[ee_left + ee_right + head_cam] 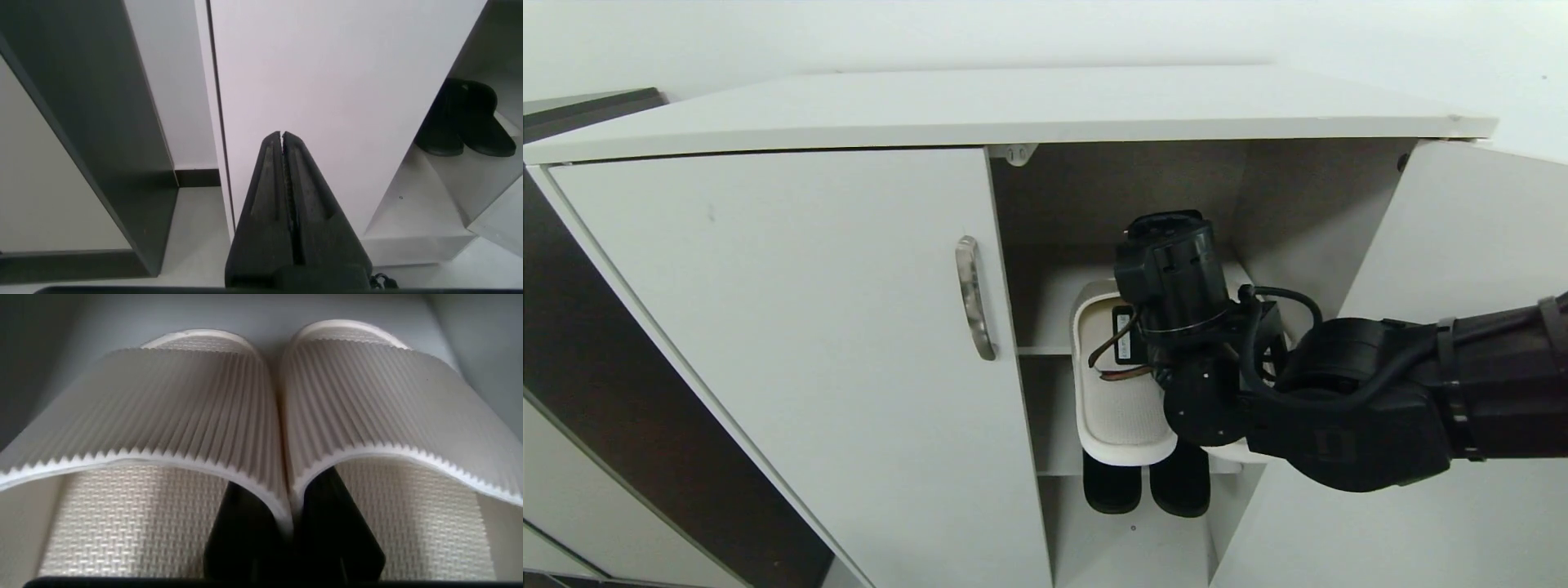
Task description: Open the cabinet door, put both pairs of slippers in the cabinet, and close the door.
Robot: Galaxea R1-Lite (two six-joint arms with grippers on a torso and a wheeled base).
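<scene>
White slippers are held side by side at the upper shelf of the cabinet, heels jutting past its front edge. The right claw pinches their inner strap edges together. Black slippers rest on the shelf below. The right door stands wide open. The left door is closed, and the left claw is pressed together in front of it.

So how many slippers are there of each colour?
White ribbed slippers: 2
Black smooth slippers: 2
Total: 4
</scene>
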